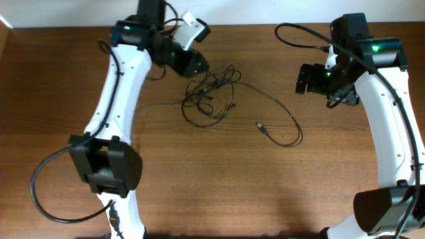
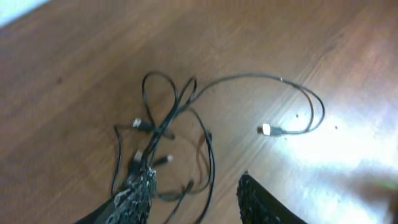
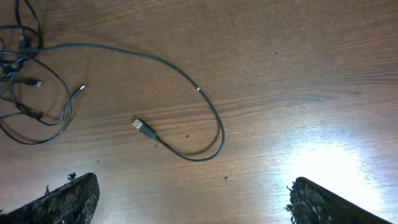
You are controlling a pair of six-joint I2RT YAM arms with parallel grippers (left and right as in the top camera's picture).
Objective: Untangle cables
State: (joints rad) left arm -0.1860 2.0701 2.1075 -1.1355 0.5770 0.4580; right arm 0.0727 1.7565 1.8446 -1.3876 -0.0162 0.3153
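Nearest me, the loose plug end of one cord lies mid-tabletop, its loop trailing right of the bunch. The right gripper hangs over that loop, jaws wide, holding nothing. Toward the far edge the cables sit knotted. The left gripper is part-open above them, nothing clamped.

Step, as I judge it: choosing a strand. Next move calls for lowering the left gripper to grip the knotted bunch.

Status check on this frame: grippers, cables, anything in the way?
Left gripper open at the cables, bunched, one plug end lying loose. Right gripper open, empty. Nothing in the way.
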